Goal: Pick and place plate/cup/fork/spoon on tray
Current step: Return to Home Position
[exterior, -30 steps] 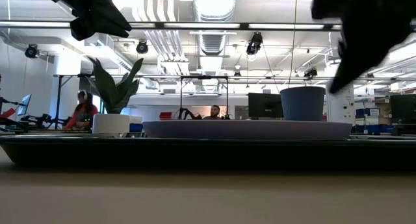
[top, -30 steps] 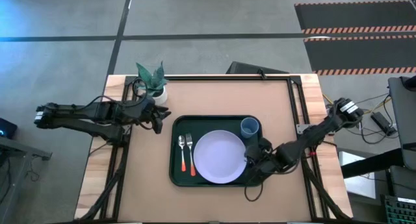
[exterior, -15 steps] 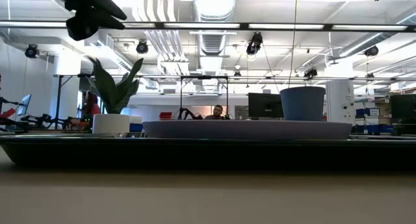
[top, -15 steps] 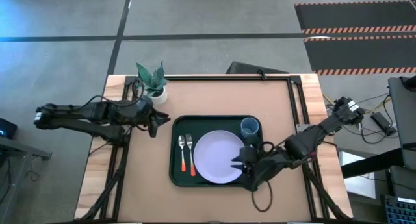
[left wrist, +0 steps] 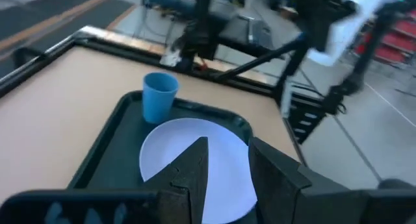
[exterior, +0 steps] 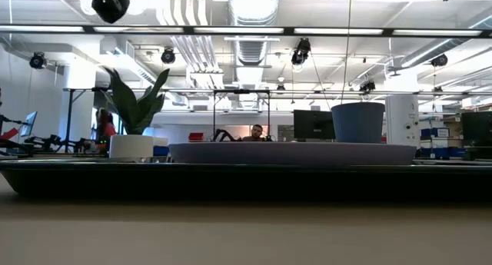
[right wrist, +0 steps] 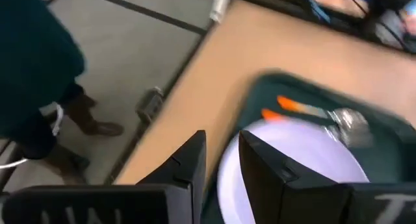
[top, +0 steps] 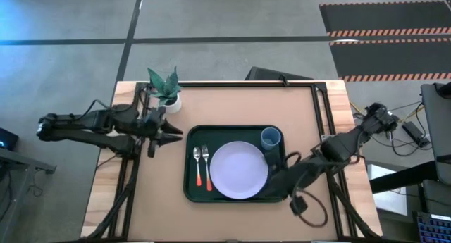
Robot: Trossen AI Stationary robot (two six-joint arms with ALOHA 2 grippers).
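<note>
- Desk (top: 232, 106) carries the tray (top: 189, 165): plate (top: 239, 170) central, cup (top: 270, 138) just beside its right rim, fork (top: 206, 158) and spoon (top: 197, 162) lying lengthwise left.
- Left fingers (left wrist: 195, 169) hang off the tray's left edge, right fingers (right wrist: 188, 159) near its right; each pair slightly parted and empty, so I judge only withdrawal remains.

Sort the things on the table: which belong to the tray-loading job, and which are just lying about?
Job: tray, plate, cup, fork, spoon, the last four all already on the tray.
Lying about: potted plant, at the table's far left corner.
</note>
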